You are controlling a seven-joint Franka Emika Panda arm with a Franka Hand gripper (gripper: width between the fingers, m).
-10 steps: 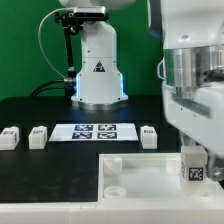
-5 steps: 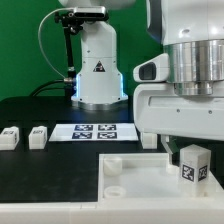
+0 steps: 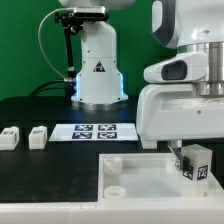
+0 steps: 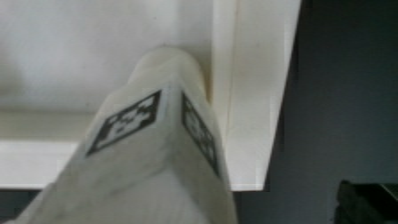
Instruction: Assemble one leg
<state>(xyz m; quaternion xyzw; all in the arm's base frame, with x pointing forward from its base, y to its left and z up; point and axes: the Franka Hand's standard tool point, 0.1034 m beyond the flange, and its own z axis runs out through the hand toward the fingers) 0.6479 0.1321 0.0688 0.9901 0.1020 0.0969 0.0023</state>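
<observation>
Leg (image 3: 196,165) stands upright at the tray's (image 3: 140,172) corner on the exterior view's right, tag facing the camera, apparently seated in a corner hole, which would explain its standing unaided; the seat itself is hidden. In the wrist view the leg (image 4: 151,140) rises close under the camera beside the tray rim (image 4: 249,90). Gripper (image 3: 190,152): one finger visible at the leg's left side, below the arm body, jaws spread wide, apparently not pinching the leg; contact cannot be confirmed. Arm hangs directly above the leg, wrist pointing down. Two spare legs (image 3: 24,137) lie far left, beside the marker board (image 3: 96,130).
</observation>
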